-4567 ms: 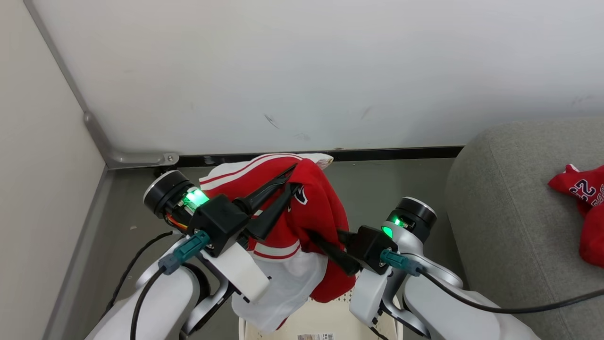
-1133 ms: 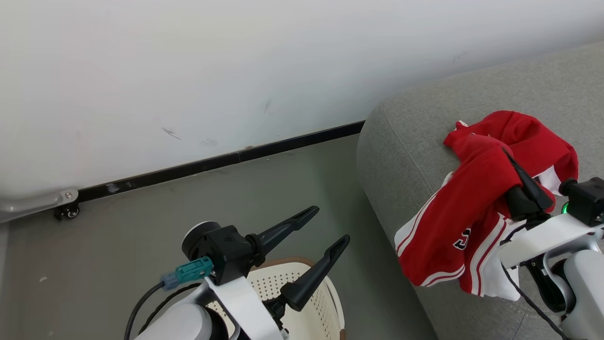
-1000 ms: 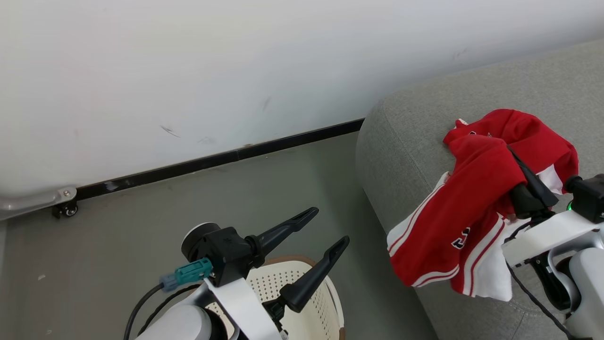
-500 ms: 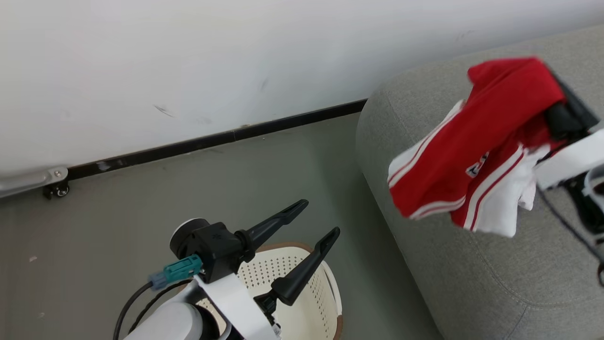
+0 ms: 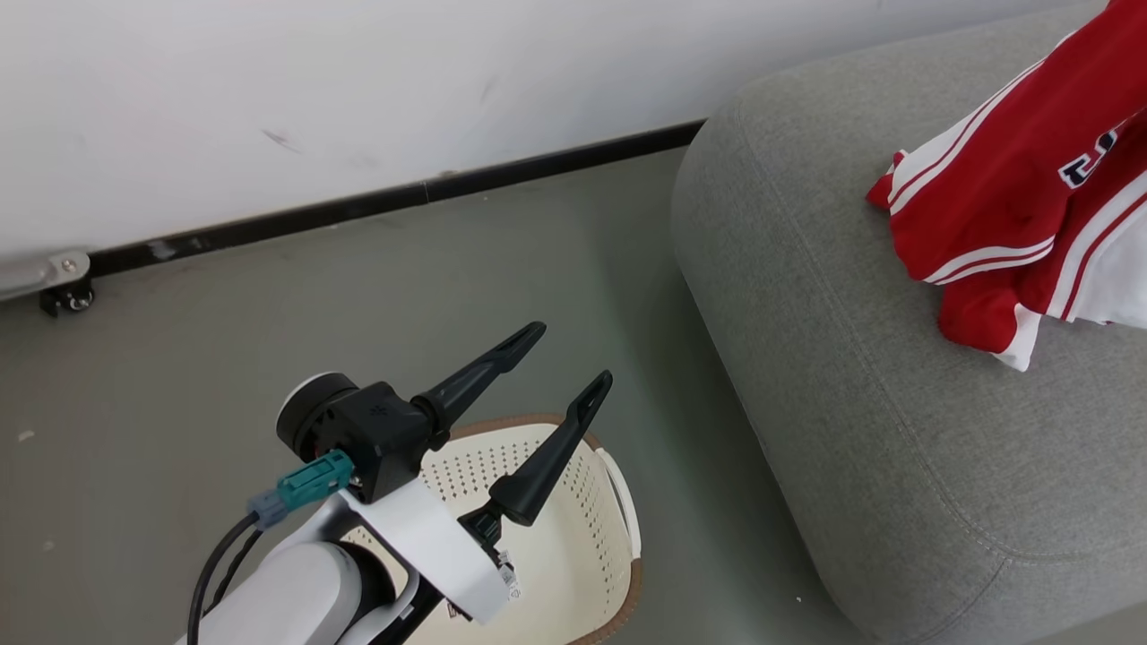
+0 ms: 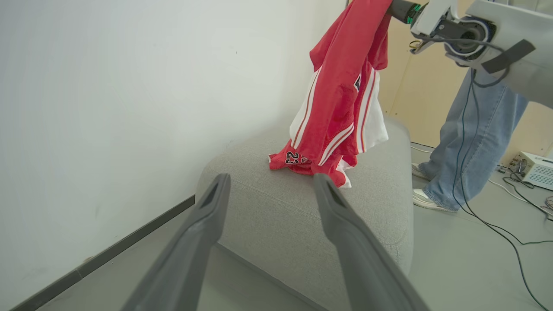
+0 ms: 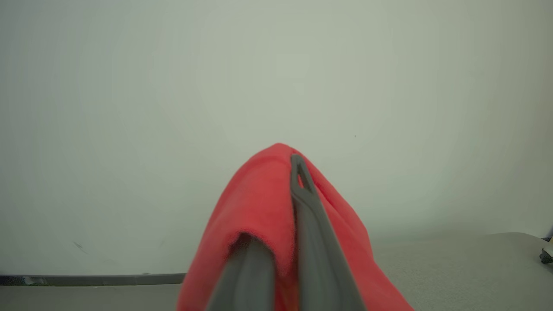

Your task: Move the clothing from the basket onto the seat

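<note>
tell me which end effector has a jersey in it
The right end effector, shut on the red jersey; the left end effector is open and empty above the basket.

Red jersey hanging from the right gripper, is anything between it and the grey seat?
Nothing hard that I can see. The jersey hangs from the shut right gripper above the seat; beneath its hem a second jersey, marked 23, lies there.

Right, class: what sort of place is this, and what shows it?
Likely a robot test lab, not a home: bare white wall, cables and an equipment box on the floor, one grey seat.
</note>
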